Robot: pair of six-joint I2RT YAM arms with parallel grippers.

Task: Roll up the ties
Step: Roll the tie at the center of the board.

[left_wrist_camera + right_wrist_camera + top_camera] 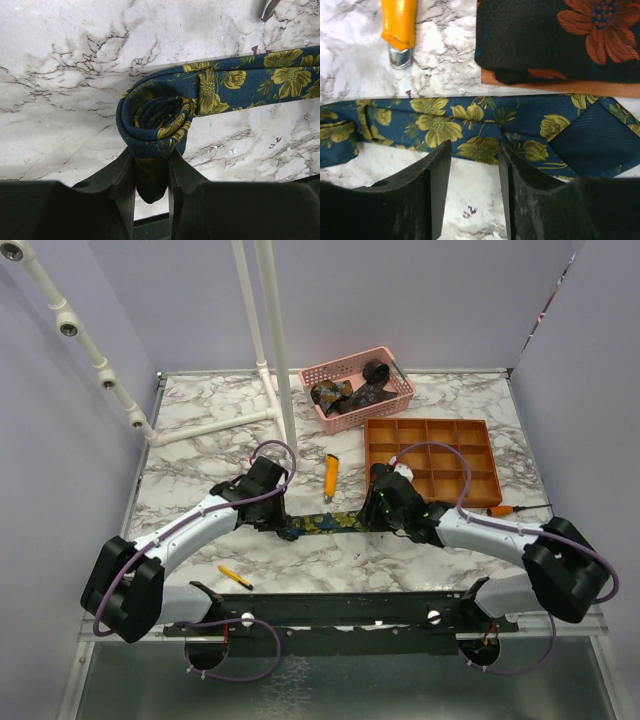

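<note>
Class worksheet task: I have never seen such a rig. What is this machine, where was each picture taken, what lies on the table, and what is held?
Two robot arms stand at a marble-patterned table. One picture looks down from above; the others come from a camera on each wrist. The left gripper pinches the rolled end of a navy floral tie; the right gripper hangs open over its flat part. Also there: a utility knife, a pink basket of ties, an orange tray.

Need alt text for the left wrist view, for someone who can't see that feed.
The left pincer grips the rolled end of a navy tie with yellow flowers. The unrolled rest runs right across the marble table; a metal knife tip shows at the top right corner.
</note>
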